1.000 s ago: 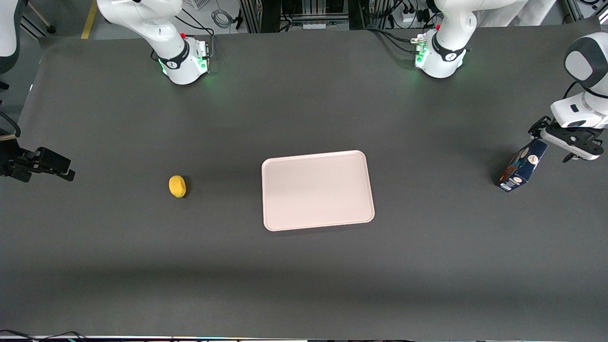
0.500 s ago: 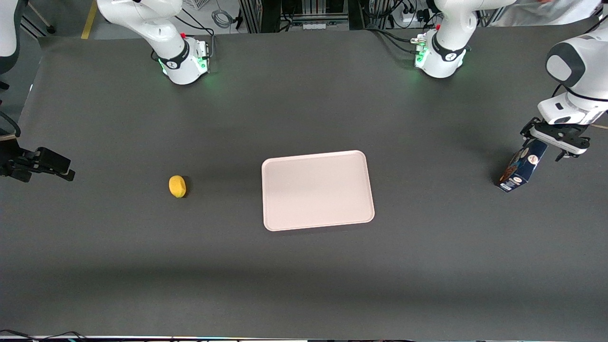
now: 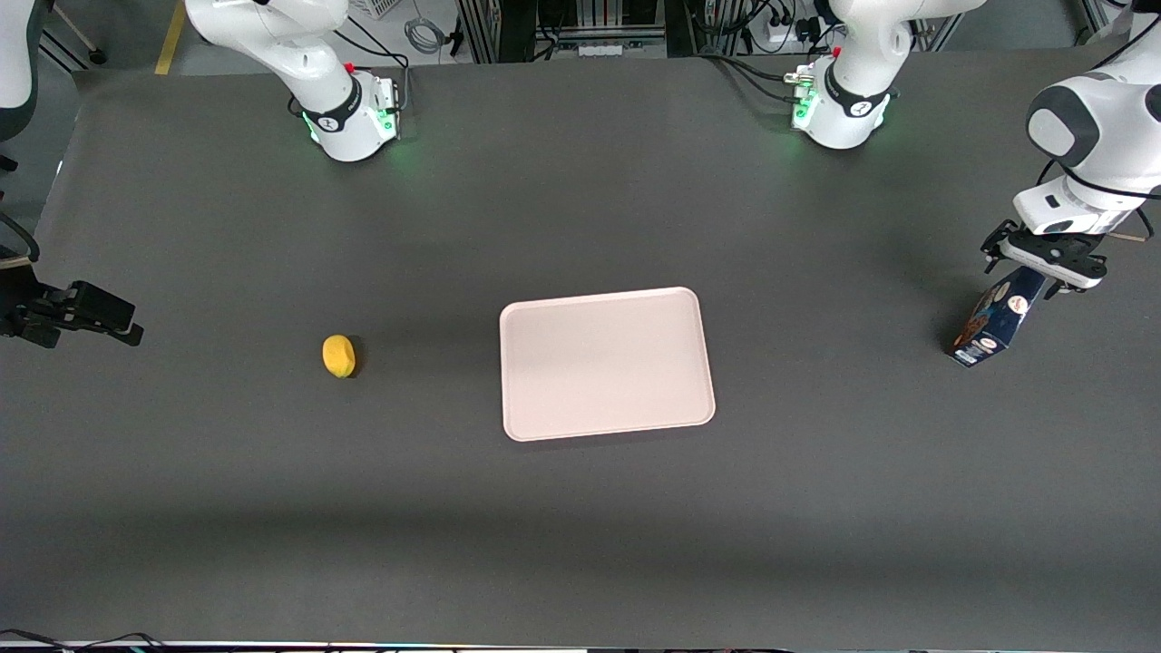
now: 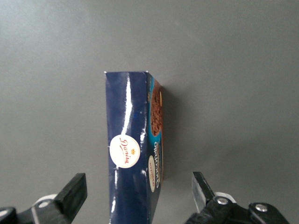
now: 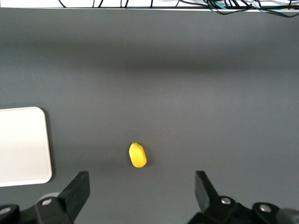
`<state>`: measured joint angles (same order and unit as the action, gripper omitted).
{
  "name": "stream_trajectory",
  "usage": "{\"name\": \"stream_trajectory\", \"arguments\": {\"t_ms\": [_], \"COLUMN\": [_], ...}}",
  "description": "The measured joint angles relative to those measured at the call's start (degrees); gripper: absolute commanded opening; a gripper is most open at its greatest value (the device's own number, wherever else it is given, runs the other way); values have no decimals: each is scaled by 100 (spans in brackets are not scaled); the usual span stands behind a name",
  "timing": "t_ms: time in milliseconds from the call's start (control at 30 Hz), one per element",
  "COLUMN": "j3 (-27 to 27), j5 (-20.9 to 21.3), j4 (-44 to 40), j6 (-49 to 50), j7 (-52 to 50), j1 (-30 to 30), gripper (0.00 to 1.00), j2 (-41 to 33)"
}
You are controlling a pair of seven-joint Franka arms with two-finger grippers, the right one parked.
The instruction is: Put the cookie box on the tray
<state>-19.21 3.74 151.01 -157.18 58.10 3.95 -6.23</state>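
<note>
Above the cookie box (image 4: 133, 149) at the working arm's end, end effector (image 4: 138, 196) hovers, fingers apart, straddling it. Pre-grasp step; next: descend, clamp, carry to tray (image 3: 606, 363).

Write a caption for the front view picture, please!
Open pincer hovers above the cookie box; the pink tray waits mid-table.

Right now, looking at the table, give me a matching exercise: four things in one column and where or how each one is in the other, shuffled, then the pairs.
Things:
1. cookie box
2. tray
3. yellow lump
4. gripper

Places or states:
A. flat at the table's middle, nothing on it
B. open, above the box
C. on the table toward the parked arm's end
D. on the table at the working arm's end, between open fingers

Pairs: 1-D, 2-A, 3-C, 4-B
</note>
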Motion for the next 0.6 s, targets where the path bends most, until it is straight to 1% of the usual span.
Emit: {"name": "stream_trajectory", "arguments": {"t_ms": [600], "j3": [10], "j5": [-11], "j4": [-3], "j6": [-319], "j7": [25], "j1": [0], "gripper": [100], "j2": [497]}}
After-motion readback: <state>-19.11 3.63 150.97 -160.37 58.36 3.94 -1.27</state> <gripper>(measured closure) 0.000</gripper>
